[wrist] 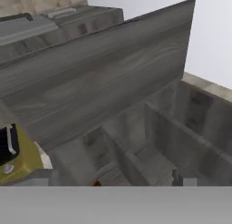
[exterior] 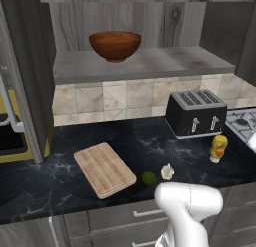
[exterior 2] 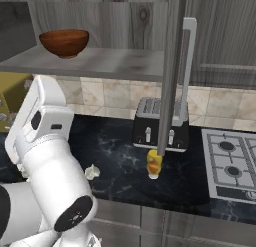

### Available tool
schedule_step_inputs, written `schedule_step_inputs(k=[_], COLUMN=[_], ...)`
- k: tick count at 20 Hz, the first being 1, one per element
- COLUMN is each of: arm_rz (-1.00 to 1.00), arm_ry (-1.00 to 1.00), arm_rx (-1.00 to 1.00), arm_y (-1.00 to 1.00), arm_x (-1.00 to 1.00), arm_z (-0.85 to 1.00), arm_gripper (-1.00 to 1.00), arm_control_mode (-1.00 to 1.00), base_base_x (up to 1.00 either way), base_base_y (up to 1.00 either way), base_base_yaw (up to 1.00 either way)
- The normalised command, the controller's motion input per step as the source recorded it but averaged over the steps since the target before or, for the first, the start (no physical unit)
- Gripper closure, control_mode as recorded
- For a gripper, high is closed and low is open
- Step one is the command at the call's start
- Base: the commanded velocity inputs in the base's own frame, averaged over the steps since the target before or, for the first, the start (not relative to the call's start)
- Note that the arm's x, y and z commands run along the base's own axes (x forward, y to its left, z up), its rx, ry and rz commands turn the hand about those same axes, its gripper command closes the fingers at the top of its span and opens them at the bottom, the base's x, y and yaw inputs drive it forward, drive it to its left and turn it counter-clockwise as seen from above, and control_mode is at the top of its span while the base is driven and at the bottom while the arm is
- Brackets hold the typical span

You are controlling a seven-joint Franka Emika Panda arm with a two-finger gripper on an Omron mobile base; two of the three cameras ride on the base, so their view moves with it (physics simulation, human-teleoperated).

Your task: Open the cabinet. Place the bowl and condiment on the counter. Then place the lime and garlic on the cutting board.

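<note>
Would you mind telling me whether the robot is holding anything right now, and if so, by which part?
Nothing is held. The round reddish-brown wooden bowl sits on the cabinet shelf, and the small yellow squeeze bottle stands on the black counter.

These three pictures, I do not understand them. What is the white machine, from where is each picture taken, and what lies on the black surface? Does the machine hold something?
The white machine is a robot arm in a simulated kitchen. Two pictures come from cameras behind the arm, one on its left and one on its right. The third comes from a camera on its hand and looks at the grey cabinet from close by.

On the black counter lie a cutting board, a lime, a garlic, a yellow condiment bottle and a black toaster. The wooden bowl stands on the open cabinet's shelf. The gripper is open, and I see nothing held.
</note>
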Motion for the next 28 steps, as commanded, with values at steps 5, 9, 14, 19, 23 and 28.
schedule_step_inputs(k=[5, 9, 14, 19, 23, 28], arm_rz=[-0.18, -0.22, -0.17, -0.08, -0.03, 0.0], arm_ry=[-0.01, 0.0, 0.0, 0.01, 0.02, 0.03], arm_rx=[-0.2, -0.27, -0.32, -0.32, -0.22, -0.07], arm_y=[0.34, 0.0, 0.01, 0.18, 0.12, 0.0], arm_x=[0.0, 0.08, 0.37, 0.5, 0.23, 0.04], arm_z=[0.01, -0.01, -0.01, -0.01, 0.0, 0.0], arm_gripper=[-1.0, -1.0, -1.0, -1.0, -1.0, -1.0], arm_control_mode=[-1.0, -1.0, -1.0, -1.0, -1.0, -1.0], base_base_x=[0.0, 0.0, 0.0, 0.0, 0.0, 0.0], base_base_y=[0.0, 0.0, 0.0, 0.0, 0.0, 0.0], base_base_yaw=[0.0, 0.0, 0.0, 0.0, 0.0, 0.0])
